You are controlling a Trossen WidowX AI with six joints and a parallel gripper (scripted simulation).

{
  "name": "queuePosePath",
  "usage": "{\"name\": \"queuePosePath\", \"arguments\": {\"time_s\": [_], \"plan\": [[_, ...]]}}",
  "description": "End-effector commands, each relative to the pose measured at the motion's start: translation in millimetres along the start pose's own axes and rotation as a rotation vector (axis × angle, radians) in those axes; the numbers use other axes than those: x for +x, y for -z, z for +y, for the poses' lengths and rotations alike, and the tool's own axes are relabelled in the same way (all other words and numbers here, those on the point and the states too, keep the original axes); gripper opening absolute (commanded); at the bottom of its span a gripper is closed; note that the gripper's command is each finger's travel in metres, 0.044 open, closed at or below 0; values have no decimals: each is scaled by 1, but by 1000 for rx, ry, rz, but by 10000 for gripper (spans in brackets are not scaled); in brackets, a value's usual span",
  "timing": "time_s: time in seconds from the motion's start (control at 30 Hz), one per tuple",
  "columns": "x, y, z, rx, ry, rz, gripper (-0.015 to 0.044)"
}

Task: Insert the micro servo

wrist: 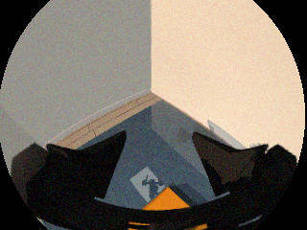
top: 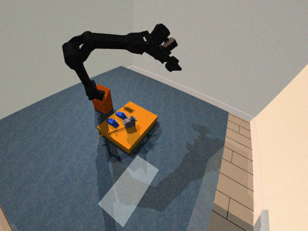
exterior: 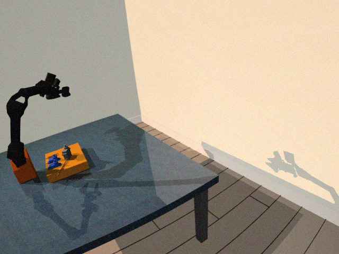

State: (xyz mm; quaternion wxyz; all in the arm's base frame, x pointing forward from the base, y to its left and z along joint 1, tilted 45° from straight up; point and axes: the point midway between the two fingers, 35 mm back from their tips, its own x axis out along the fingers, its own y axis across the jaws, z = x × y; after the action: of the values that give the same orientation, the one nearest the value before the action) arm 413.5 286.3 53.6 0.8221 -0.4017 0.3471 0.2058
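Gripper (top: 173, 65) jaws spread wide, nothing held, high in upper centre of top view; grey micro servo (top: 129, 121) sat on orange deck (top: 144, 118), mid-frame; blue table (exterior: 131, 174), cream wall (exterior: 232, 82) right.

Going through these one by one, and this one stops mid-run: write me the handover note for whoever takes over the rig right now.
Hand: open, holding nothing, high above the table, off to the side of the orange deck.
Grey micro servo: on the deck, upright beside two blue servos; seating and cable cannot be judged.
Marked pocket: looks empty.
Done: nothing confirmed.
Left: grasp the servo, seat it, release, move clear.
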Motion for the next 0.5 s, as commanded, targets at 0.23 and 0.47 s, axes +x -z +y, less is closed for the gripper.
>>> {"name": "queuePosePath", "arguments": {"time_s": [0.23,0.47], "plan": [[-20,107,-58,-80,30,365,440],[-47,174,-85,-128,12,596,440]]}}
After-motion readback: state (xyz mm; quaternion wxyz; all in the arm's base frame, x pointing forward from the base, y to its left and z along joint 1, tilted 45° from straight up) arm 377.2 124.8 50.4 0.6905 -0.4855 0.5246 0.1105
